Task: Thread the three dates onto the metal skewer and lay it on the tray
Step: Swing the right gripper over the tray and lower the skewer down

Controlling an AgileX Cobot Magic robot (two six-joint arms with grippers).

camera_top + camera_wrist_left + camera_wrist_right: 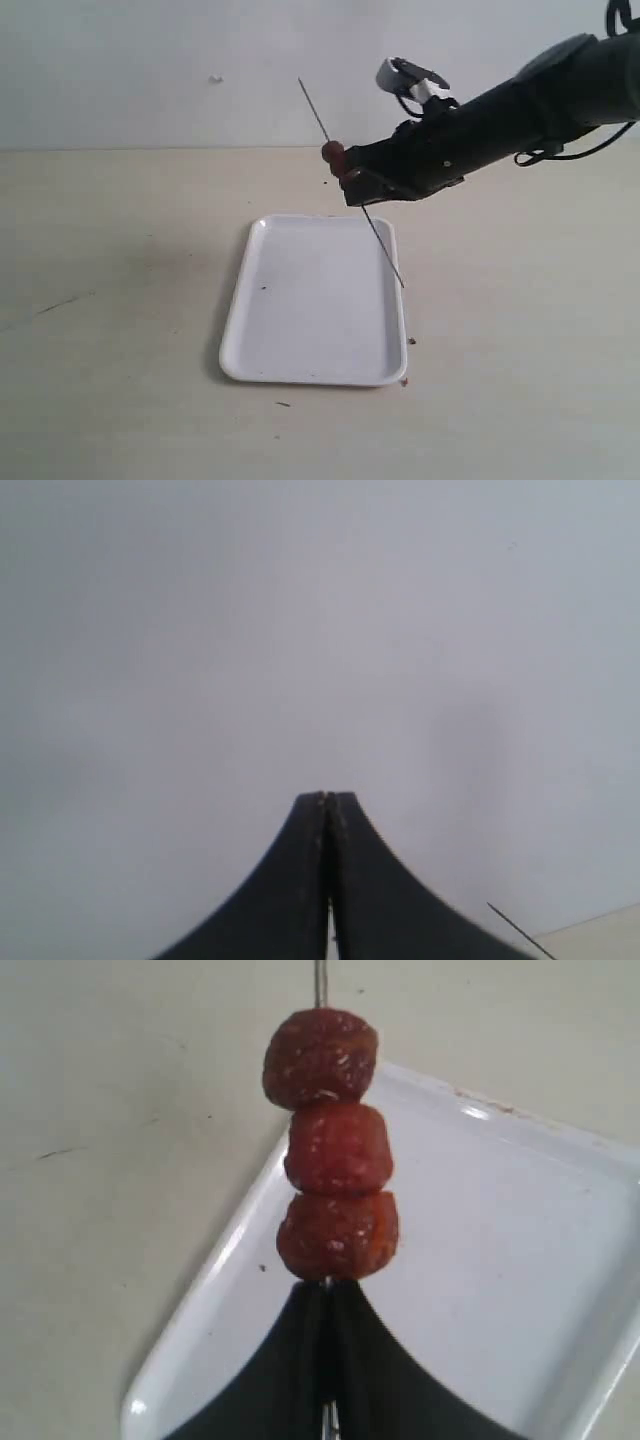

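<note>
My right gripper hangs above the far edge of the white tray, shut on the metal skewer. The rod runs tilted, its upper end toward the back wall and its lower tip over the tray's right side. Three dates sit stacked on the skewer just beyond the right gripper, over the tray. In the exterior view only a red date shows at the gripper's tip. My left gripper is shut and empty, facing a blank grey wall, with the skewer's tip at that view's corner.
The tray lies on a pale beige table. Small dark crumbs lie near the tray's front edge. The right arm reaches in from the right. The left arm is out of the exterior view.
</note>
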